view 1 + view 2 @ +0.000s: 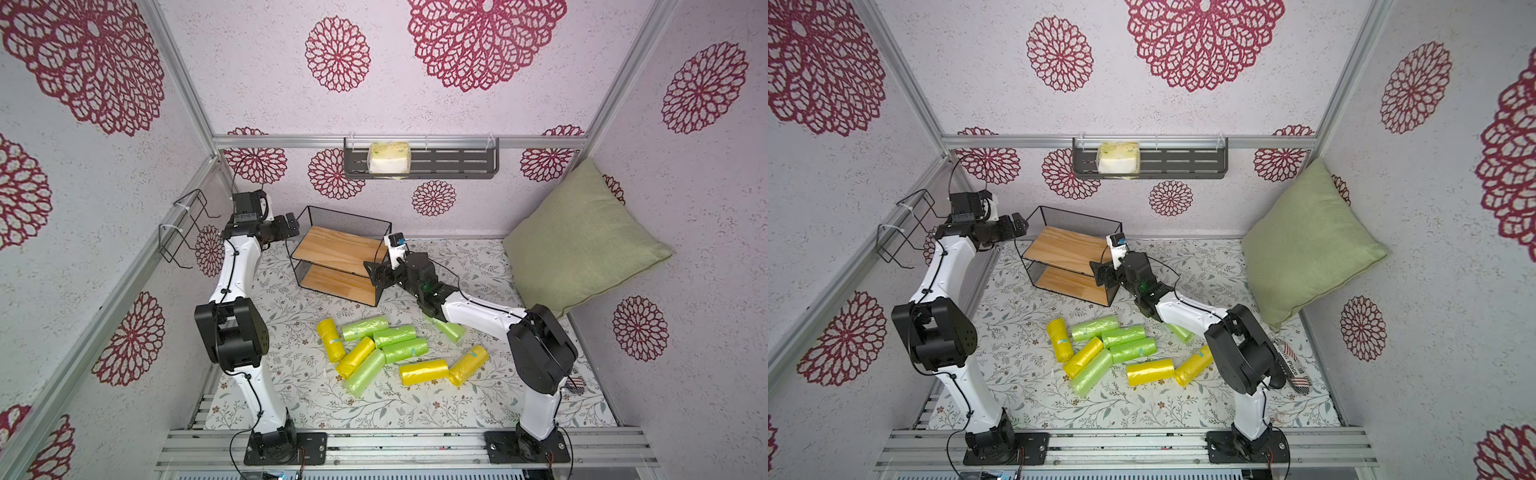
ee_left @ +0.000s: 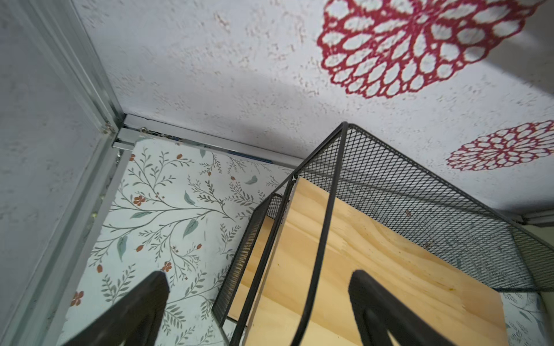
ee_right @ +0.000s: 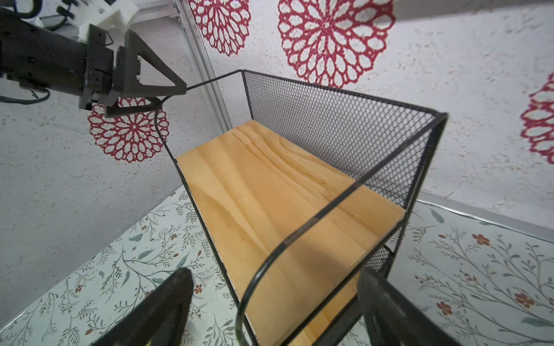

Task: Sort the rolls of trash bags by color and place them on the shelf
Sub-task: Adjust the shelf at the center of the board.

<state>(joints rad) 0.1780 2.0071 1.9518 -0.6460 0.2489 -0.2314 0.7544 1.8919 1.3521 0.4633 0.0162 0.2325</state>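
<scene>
The shelf (image 1: 340,249) (image 1: 1071,245), black wire with two bare wooden boards, stands at the back of the table. My left gripper (image 1: 294,226) (image 2: 259,278) is open, its fingers either side of the shelf's left top wire (image 2: 325,227). My right gripper (image 1: 372,272) (image 3: 274,277) is open astride the shelf's right front wire (image 3: 299,233). Neither pair of jaws touches the wire. Several rolls of trash bags lie loose in front of the shelf, light green (image 1: 394,336) and bright yellow (image 1: 424,372). One green roll (image 1: 452,331) is partly hidden under my right arm.
A green pillow (image 1: 582,245) leans in the back right corner. A dark slotted wall rack (image 1: 453,162) holds a pale packet (image 1: 388,158). A bare wire hanger (image 1: 183,224) is on the left wall. A patterned item (image 1: 1293,368) lies by the right arm's base.
</scene>
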